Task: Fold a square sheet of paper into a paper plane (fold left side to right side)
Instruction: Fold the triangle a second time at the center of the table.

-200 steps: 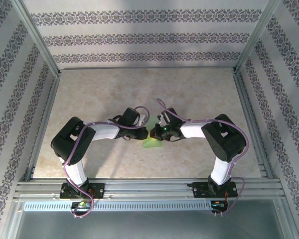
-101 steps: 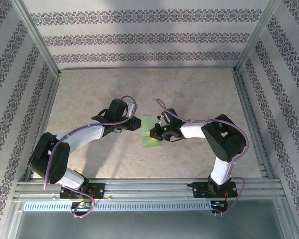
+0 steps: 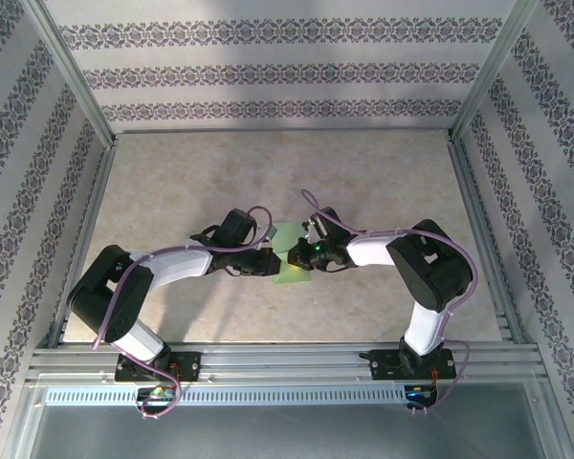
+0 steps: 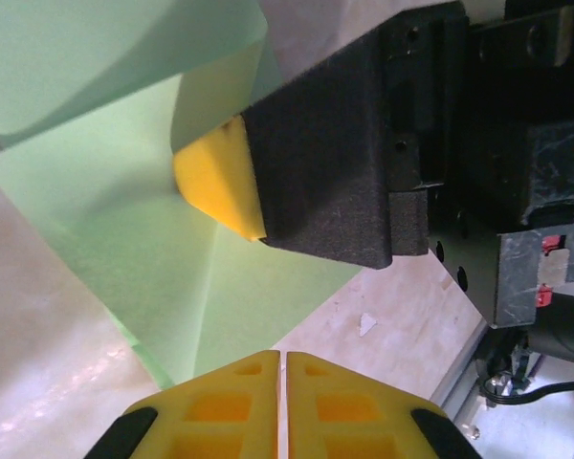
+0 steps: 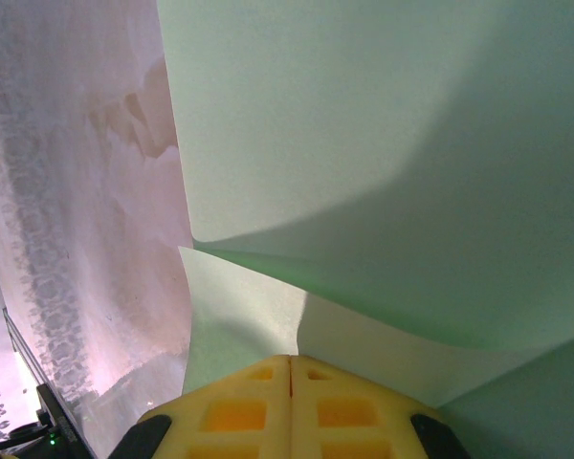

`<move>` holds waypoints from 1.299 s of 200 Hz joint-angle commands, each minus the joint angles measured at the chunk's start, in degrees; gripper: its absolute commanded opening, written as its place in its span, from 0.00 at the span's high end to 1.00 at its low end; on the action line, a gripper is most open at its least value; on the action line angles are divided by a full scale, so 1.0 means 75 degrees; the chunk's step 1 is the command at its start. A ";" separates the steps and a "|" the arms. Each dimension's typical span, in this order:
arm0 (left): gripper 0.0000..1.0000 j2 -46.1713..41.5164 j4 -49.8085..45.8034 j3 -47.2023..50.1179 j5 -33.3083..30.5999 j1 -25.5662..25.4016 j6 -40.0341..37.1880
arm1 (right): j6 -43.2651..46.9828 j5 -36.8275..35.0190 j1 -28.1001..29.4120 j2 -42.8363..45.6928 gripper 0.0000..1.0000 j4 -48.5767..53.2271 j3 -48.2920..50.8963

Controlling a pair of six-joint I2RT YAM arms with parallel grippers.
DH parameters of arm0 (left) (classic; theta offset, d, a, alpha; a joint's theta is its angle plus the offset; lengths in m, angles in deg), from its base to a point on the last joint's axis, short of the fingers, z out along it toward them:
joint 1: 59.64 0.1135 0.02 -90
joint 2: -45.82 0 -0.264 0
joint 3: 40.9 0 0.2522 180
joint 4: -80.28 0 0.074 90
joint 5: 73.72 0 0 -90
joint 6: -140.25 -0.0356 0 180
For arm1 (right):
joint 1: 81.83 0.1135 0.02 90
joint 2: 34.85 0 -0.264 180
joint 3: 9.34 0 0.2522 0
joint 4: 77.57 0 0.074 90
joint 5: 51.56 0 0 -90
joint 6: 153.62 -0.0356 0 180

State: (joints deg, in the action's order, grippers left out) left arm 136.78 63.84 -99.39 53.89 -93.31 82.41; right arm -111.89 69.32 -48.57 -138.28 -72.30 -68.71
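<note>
Between the two claws, on the pale worktop (image 3: 364, 182), lies the square sheet of paper (image 3: 289, 272). It is thin and light green, and it is not flat. In the left wrist view one flap (image 4: 105, 57) curls up off the rest, and a soft crease (image 4: 206, 306) runs through the lower part, going straight out ahead of the left claw. From above, the sheet looks longer from far to near than from side to side, so its long way runs across the line between the two claws. The right claw (image 3: 295, 255) sits on the right side of the sheet with its two yellow fingers pressed together. Its tip (image 4: 220, 186) pushes down on the green paper near the middle, just where the flap begins to rise. I cannot tell if a layer of paper is nipped between its fingers or just pinned under them. The left claw (image 3: 271, 260) is at the left side of the sheet. Its fingers are together too, with nothing between them, and the paper starts right in front of its tip. I cannot tell if it touches the sheet. The left side has to go over to the right side, and the left claw is the nearer one to that side. I think it should do the lifting while the right claw keeps the sheet from sliding.
</note>
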 commanded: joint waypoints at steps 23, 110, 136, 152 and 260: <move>0.89 0.0450 0.0449 -0.0041 0.0265 -0.0245 0.0189 | 0.0086 -0.0308 0.0064 -0.0105 1.00 0.0488 0.0245; 0.89 0.0913 0.0384 0.0152 -0.0161 -0.0245 0.0096 | 0.0112 -0.0296 0.0060 -0.0094 1.00 0.0499 0.0277; 0.89 0.1041 0.0399 0.0185 -0.0174 -0.0252 0.0071 | 0.0109 -0.0285 0.0065 -0.0082 1.00 0.0511 0.0280; 0.90 0.1090 0.0385 0.0213 -0.0215 -0.0245 0.0049 | 0.0119 -0.0284 0.0065 -0.0072 1.00 0.0517 0.0280; 0.92 0.1301 0.0268 0.0355 -0.0476 -0.0249 -0.0115 | 0.0300 0.0009 -0.0027 0.0436 1.00 0.0449 -0.0048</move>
State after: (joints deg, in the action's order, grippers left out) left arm 144.71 66.13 -98.36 53.08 -94.55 83.20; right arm -111.61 69.34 -48.60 -137.74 -72.10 -68.47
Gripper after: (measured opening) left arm 0.095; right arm 0.055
